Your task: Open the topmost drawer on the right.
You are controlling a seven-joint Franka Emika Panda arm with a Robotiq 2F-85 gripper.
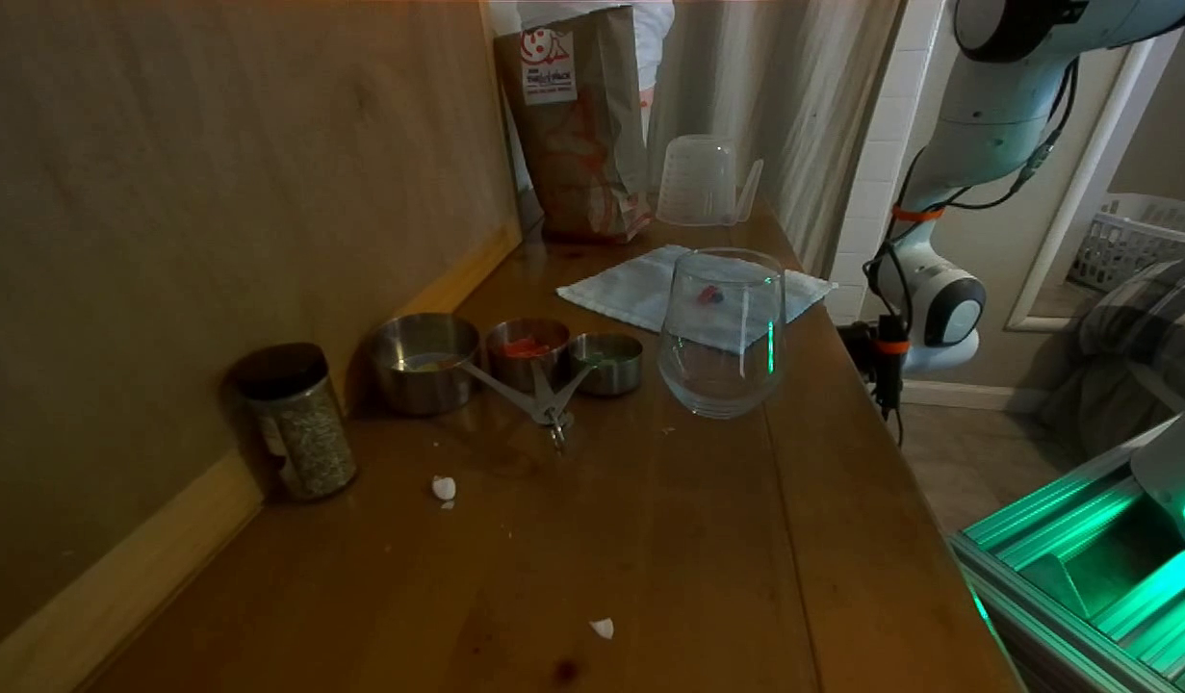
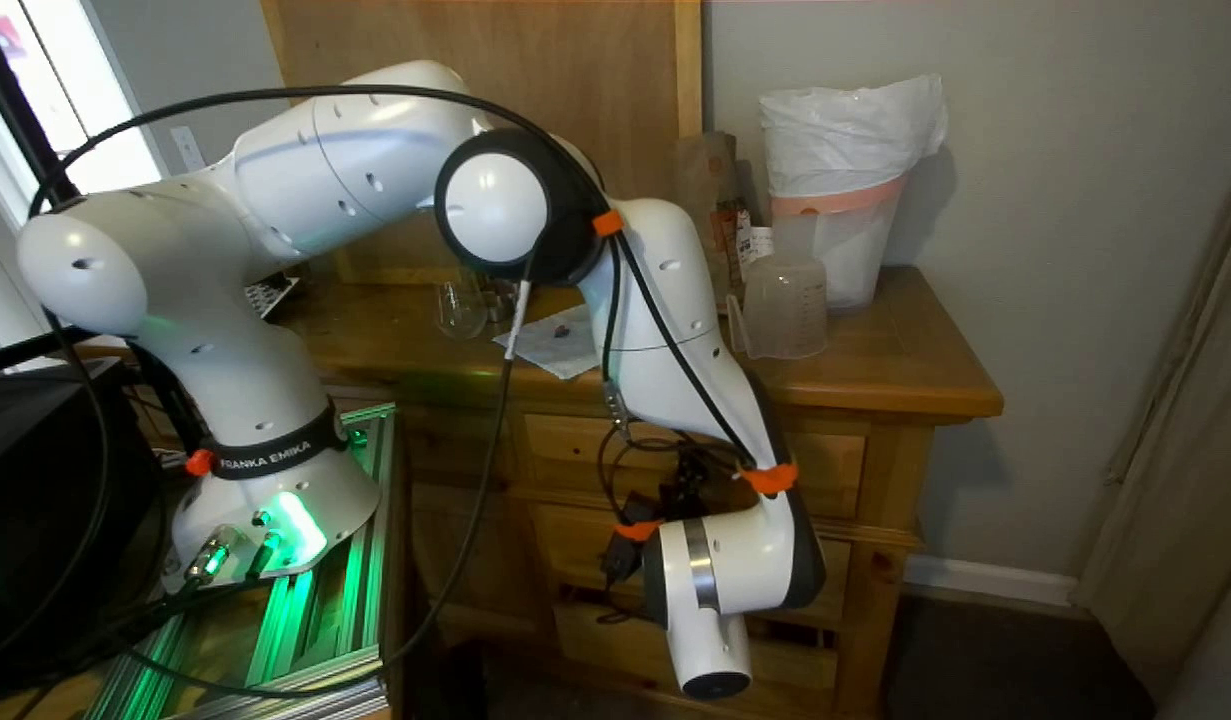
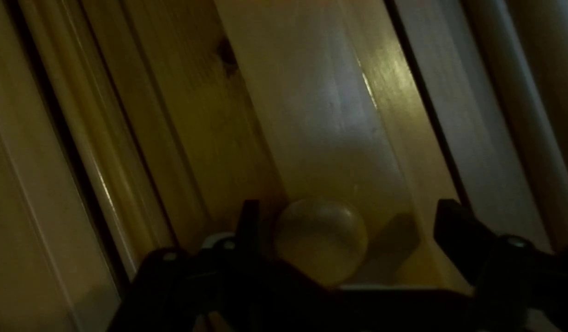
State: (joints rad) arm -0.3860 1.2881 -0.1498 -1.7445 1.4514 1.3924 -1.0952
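The round wooden knob shows in the wrist view against a panelled drawer front. My dark gripper stands open around it, one finger on either side. The knob lies nearer the left finger, while a wide gap separates it from the right finger. Part of the knob's lower edge is covered by the gripper. In an exterior view the arm blocks most of the topmost drawer, whose visible right end looks flush with the dresser. The fingertips are hidden in both exterior views.
Below are a middle drawer and a bottom drawer with a dark gap along its top. On the dresser top stand a glass, metal measuring cups, a spice jar, a cloth, a jug and a paper bag.
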